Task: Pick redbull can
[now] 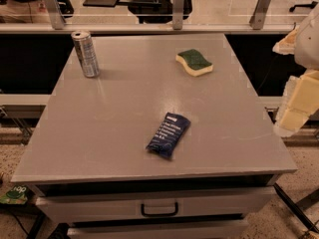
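The redbull can (85,54) stands upright at far-left corner of table (124,113); gripper (294,111) hangs beyond table's right edge, well apart from can; gripper is empty, though whether it is open or closed cannot be determined; blue packet (168,135) lies mid-table

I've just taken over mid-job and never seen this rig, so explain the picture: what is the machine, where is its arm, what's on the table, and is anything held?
There is one camera view, looking down at a grey flat-topped table with a drawer in front. The machine is a robot with its right arm in view; its pale cream gripper shows at the right edge, beside the table and off its top. On the table: the slim silver-grey redbull can stands upright at the far left corner; a yellow sponge with a green top lies far right; a dark blue flat packet lies near the middle. All three lie apart from the gripper, so none is held.
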Tool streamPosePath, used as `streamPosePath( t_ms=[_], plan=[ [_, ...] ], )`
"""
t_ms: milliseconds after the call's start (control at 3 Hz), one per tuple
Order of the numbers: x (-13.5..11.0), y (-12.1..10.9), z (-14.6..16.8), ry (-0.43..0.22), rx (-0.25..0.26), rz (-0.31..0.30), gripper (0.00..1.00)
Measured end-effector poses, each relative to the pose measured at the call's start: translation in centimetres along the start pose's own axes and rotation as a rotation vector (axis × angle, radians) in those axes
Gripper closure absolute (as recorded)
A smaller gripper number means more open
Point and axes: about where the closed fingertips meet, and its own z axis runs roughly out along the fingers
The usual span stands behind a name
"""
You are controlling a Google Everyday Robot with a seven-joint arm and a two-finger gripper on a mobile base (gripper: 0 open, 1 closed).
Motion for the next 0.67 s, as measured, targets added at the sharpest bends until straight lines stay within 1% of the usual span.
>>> streamPosePath(
  t_ms=[333,667],
  plan=[
    [0.0,0.0,0.0,0.0,0.0,0.0,0.0],
    [-1.0,-2.2,0.4,-0.044,0.042,0.002,0.0]
  ],
)
